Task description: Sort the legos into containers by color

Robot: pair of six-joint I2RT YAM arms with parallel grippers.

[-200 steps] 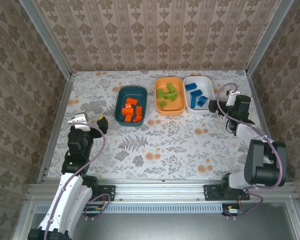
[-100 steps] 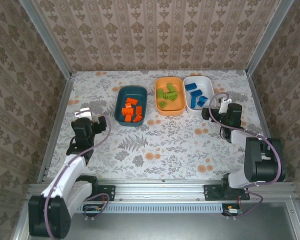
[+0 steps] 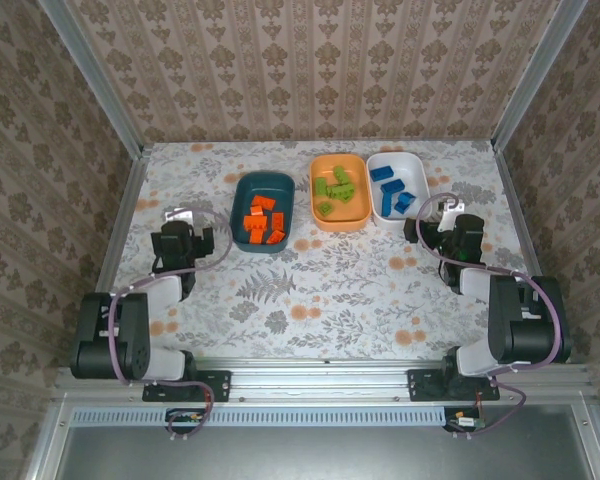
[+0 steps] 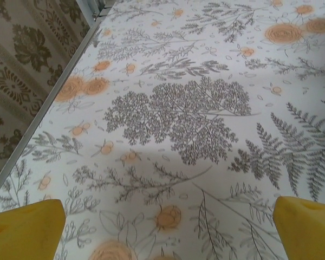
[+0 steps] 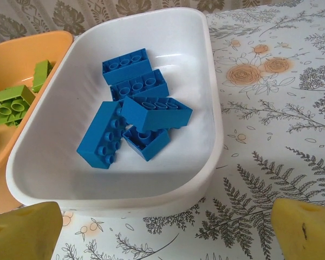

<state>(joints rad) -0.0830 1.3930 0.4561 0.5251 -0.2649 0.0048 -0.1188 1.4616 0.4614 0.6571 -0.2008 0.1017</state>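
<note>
- Yellow pads (image 4: 24, 230) are set wide apart on the left end effector (image 4: 165, 233), with nothing held between them. It is still moving low over the flowered surface (image 3: 330, 290), well apart from the bins, probably so that it is out of the way.
- Orange legos (image 3: 263, 220) are gathered in the dark teal bin (image 3: 263, 182), which is the leftmost of the three. Colour is matched brick to brick here, not brick to bin.
- Green legos (image 3: 335, 188) are piled in the orange bin (image 3: 348, 216), which is touching or just beside its white neighbour.
- Blue legos (image 5: 135, 105) are heaped in the white bin (image 5: 216, 135), one brick lying tilted across the others as if dropped in.
- The right end effector (image 5: 162, 230) is spread open and empty, and is pointed at the near rim of the white bin.
- Every brick seen lies in a bin with its own colour, so the sorting is judged done and only the right arm is judged to be almost at rest.
</note>
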